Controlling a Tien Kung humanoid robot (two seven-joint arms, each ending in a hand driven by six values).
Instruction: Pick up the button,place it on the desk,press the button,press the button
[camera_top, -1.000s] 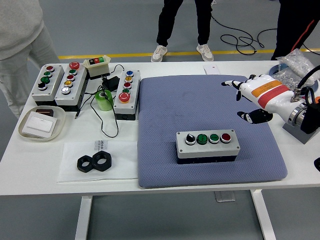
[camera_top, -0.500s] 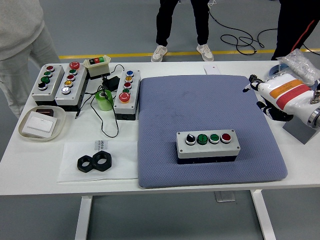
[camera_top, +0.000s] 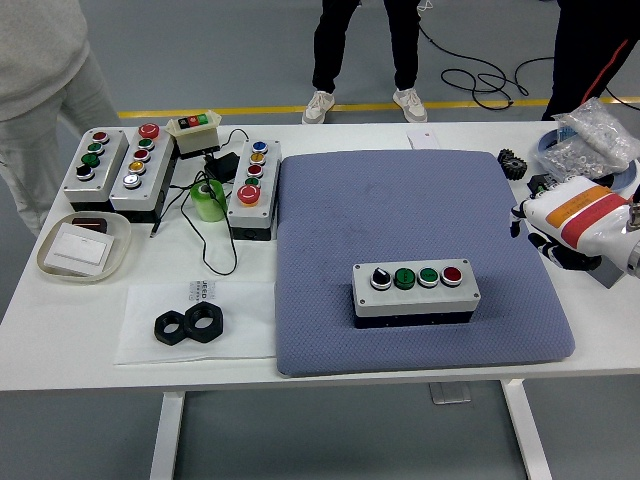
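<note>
A grey button box rests on the blue mat, toward its front. Its top carries a black knob, two green buttons and a red button. My right hand, white with orange and red bands, hovers at the mat's right edge, well to the right of the box and apart from it. Its fingers are relaxed and hold nothing. My left arm does not show.
Three more button boxes and a small switch box stand at the back left with cables and a green tape roll. A tray and black nuts lie front left. A plastic bag and a black gear sit back right. People stand beyond the table.
My right hand has drawn back to the right, from over the mat's right part to its edge. The button box has not moved.
</note>
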